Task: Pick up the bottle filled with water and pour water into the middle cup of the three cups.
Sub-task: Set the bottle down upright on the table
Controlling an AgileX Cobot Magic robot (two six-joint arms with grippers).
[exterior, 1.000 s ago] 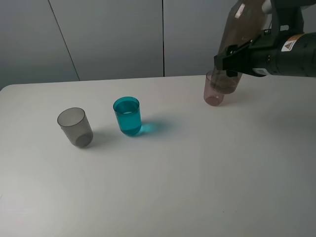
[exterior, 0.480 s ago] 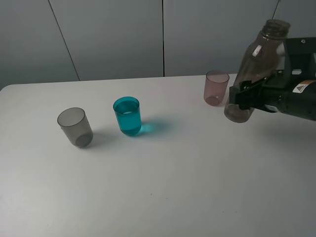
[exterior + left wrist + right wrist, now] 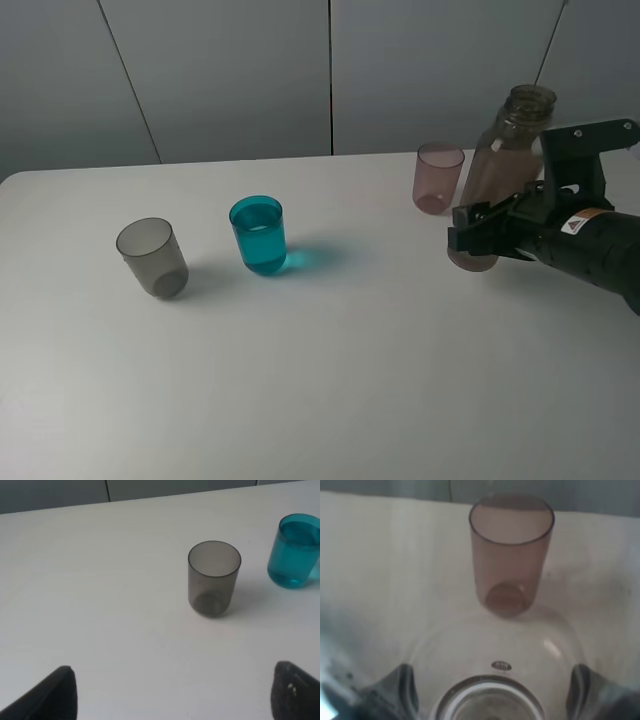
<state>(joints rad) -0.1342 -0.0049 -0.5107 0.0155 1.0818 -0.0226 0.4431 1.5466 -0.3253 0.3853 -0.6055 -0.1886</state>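
Right of frame: our right gripper [image 3: 478, 232] clamped round lower bottle [image 3: 505, 150]; we judge it fairly heavy, smooth, rigid. Left gripper [image 3: 172, 696] agape, empty.

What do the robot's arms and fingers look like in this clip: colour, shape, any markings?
The right arm is matte black and thick, with a black angular bracket on top and a small white, orange and red warning label. Its right gripper is black too. Of the left gripper, only two dark, rounded fingers show at the wrist view's edge.
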